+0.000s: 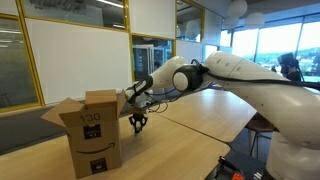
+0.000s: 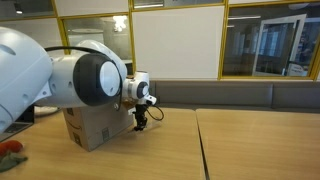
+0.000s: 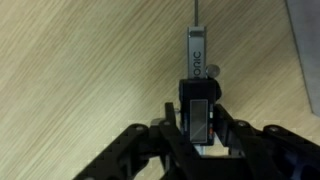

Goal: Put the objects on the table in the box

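The gripper (image 1: 137, 125) jaws are clamping a grey digital caliper (image 3: 198, 85), hanging just beside the cardboard box (image 1: 92, 125) edge.

Digital caliper (image 3: 198, 90): slim grey-and-black tool, display block at mid-length, thin rod running out from its far end. Held lengthwise between the fingers of the gripper (image 3: 198, 118), over the pale wood tabletop; contact with the wood cannot be told.

Box (image 1: 95, 125): brown cardboard, upright on the table, top flaps open, dark print on one face. Seen in both exterior views (image 2: 95, 128). The caliper hangs just beside it.
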You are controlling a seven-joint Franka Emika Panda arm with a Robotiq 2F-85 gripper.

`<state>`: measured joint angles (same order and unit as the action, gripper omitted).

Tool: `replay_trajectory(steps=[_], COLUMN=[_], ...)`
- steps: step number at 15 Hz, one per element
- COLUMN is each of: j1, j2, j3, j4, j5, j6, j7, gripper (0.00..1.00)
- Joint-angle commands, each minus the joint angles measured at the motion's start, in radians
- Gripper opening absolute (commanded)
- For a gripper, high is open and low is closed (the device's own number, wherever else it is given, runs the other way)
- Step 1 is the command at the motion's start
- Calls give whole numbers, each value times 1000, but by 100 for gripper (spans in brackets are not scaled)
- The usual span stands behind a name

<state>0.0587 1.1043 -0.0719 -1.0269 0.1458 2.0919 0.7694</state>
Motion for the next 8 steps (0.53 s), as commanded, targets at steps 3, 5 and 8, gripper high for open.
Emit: replay_trajectory(steps=[3,5,8], j1=[41,61,98], j2=[-238,-331,-461], j3=[-33,-49,-84], j4=[-210,-296,-415], j5=[-38,-59,-113], j6=[121,173,236], j7=[19,29,61], gripper=[17,17,17])
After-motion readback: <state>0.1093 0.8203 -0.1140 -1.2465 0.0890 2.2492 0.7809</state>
